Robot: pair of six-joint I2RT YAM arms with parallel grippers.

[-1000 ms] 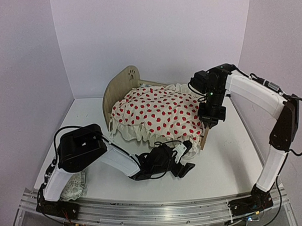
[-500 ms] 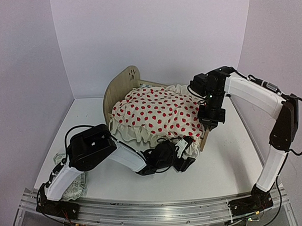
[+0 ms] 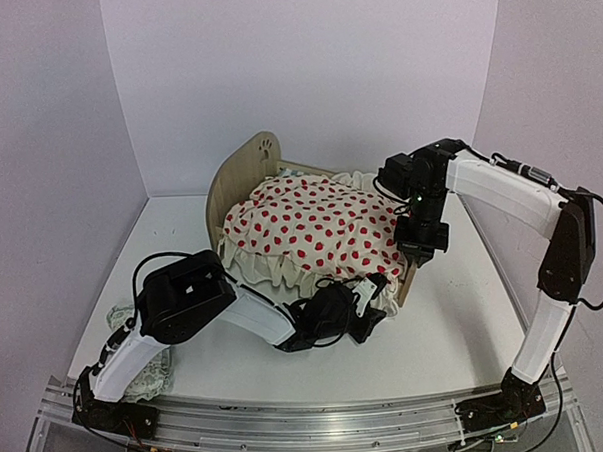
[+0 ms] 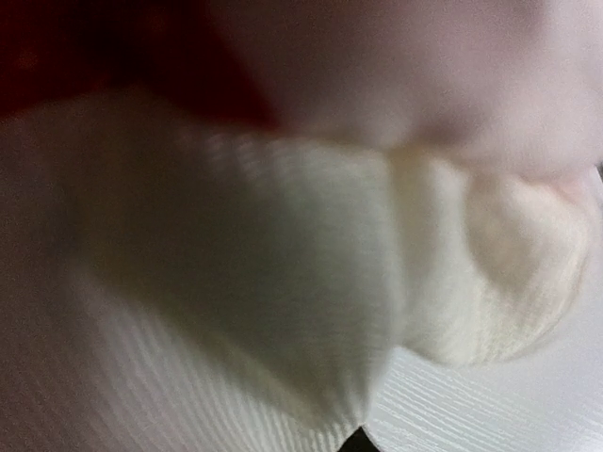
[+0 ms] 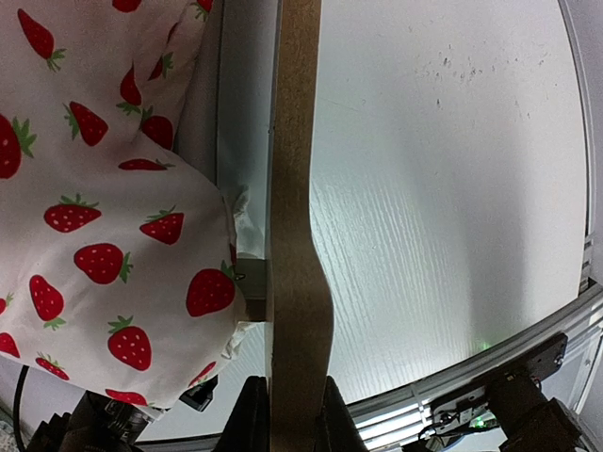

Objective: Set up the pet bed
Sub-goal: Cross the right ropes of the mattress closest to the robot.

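Nearest you, by the base of the left arm, a white lace cloth (image 3: 148, 381) lies on the table (image 3: 455, 309), partly under that arm. Next out, your left gripper (image 3: 363, 313) is low at the near long side of the pet bed (image 3: 234, 179), pressed into the blanket (image 3: 312, 226) where its ruffle (image 4: 283, 264) hangs by the foot-end corner. The left wrist view shows only blurred cream cloth right against the lens, so you cannot tell whether those jaws are together on the ruffle or apart. Beyond it, your right gripper (image 5: 292, 414) is clamped on the top edge of the footboard (image 5: 294, 188), one of its fingers (image 5: 251, 419) on each face of the plywood. The bed lies on a diagonal, with the footboard near right and the rounded headboard (image 3: 241, 164) far left, and the blanket is heaped along that axis. The bed therefore stretches away and to the left of both tools. I judge that any tug on the cloth should run along that line while the right arm steadies the frame.
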